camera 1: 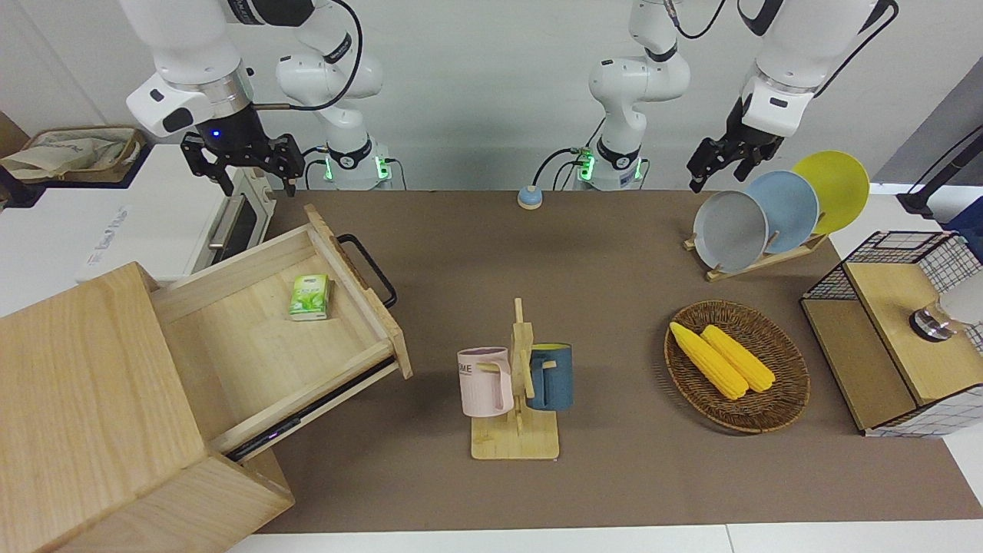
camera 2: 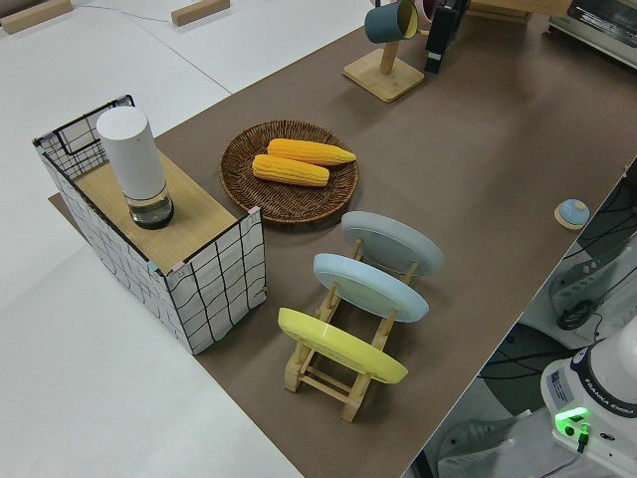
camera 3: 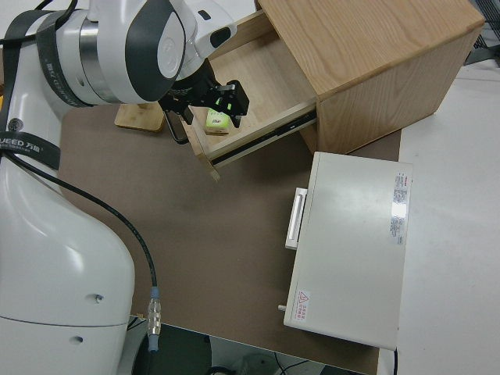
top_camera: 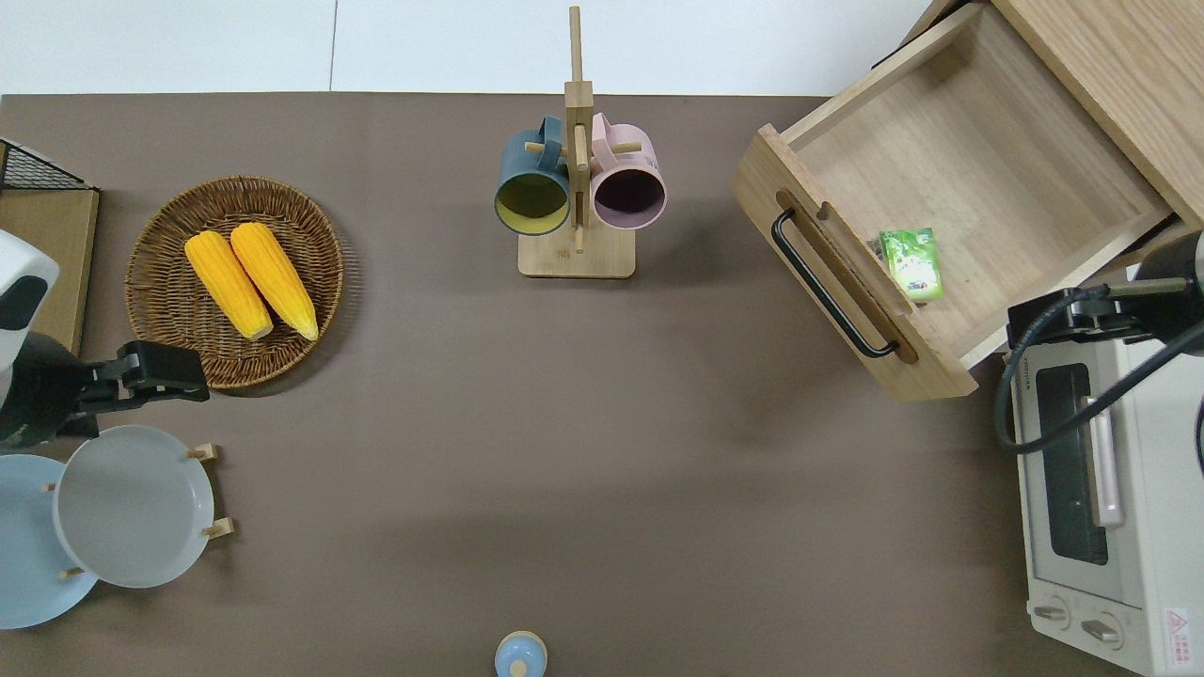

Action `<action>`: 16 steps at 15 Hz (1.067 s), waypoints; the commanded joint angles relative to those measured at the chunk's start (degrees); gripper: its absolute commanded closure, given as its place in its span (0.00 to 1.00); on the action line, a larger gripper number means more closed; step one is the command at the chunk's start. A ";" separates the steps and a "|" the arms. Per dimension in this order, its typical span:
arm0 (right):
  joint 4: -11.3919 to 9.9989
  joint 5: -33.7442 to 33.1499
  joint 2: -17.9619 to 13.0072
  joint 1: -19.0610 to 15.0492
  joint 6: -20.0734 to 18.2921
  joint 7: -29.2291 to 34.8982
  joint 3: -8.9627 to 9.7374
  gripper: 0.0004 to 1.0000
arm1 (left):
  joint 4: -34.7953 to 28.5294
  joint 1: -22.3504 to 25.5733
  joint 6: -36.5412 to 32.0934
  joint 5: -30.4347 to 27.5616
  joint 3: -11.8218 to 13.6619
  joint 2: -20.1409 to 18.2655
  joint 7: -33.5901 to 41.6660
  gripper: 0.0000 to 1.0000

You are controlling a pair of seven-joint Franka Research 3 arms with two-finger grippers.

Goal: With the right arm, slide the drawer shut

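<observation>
Fingers (camera 1: pixel 288 165) of the right arm spread open over the toaster oven (top_camera: pixel 1101 489), beside the open drawer (camera 1: pixel 253 338).

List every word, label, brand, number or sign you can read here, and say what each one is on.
"ME": end of a word on the pink mug; the rest is hidden.
"FRANKA": on the arm base in the left side view; a second word after it is unclear.
Red warning triangle: on the toaster oven; its text is too small.
Green packet in the drawer: print unreadable.
</observation>
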 commanded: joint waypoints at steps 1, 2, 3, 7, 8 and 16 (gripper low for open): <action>-0.04 0.87 -0.28 -0.86 -0.21 -1.17 0.68 0.01 | 0.21 -0.01 -0.89 -0.05 0.24 -0.47 0.42 0.01; 0.04 0.77 -0.28 -0.86 -0.12 -1.09 0.68 0.01 | 0.21 -0.01 -0.89 -0.05 0.24 -0.47 0.42 0.01; 0.04 0.86 -0.28 -0.86 -0.12 -1.26 0.68 0.01 | 0.21 -0.01 -0.97 -0.05 0.24 -0.47 0.42 0.01; 0.04 1.56 -0.46 -0.59 -0.21 -1.26 0.85 0.02 | 0.21 -0.01 -0.89 -0.05 0.24 -0.47 0.42 0.01; 0.04 1.74 -0.55 -0.59 -0.29 -1.26 0.94 0.01 | 0.21 -0.01 -0.89 -0.05 0.24 -0.47 0.42 0.01; 0.04 4.38 -0.81 -0.94 -2.23 -2.23 0.59 0.13 | 0.21 -0.01 -0.89 -0.05 0.24 -0.47 0.42 0.01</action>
